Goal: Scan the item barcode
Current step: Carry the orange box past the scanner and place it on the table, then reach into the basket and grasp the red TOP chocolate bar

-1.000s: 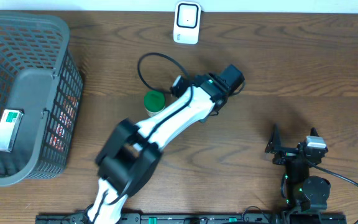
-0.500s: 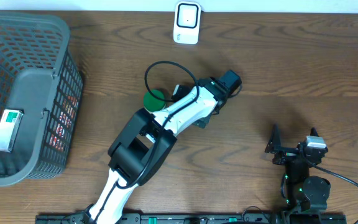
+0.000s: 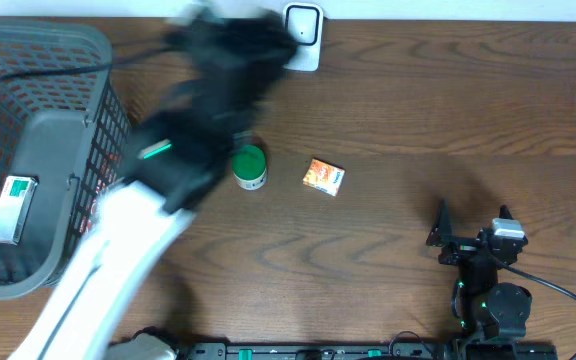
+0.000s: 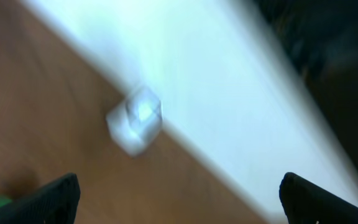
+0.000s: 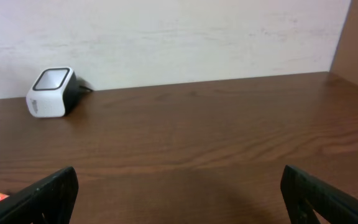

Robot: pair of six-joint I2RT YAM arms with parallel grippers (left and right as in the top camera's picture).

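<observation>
Wood bench (image 3: 448, 110). Left: grey basket (image 3: 38, 150). Left arm (image 3: 168, 170) blurred beside it, left tool (image 4: 179, 205) fingers apart, nothing between. Green-lidded jar (image 3: 250, 166) centre. White scanner (image 3: 301, 36) at far edge. Orange box (image 3: 324, 177) lies right of jar, ungripped. Right tool (image 5: 179, 208) near right, fingers apart, empty.

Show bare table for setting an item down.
Free: the stretch right of the small box, between scanner and right arm; also front centre. Crowded: left, with basket, jar and blurred left arm.
</observation>
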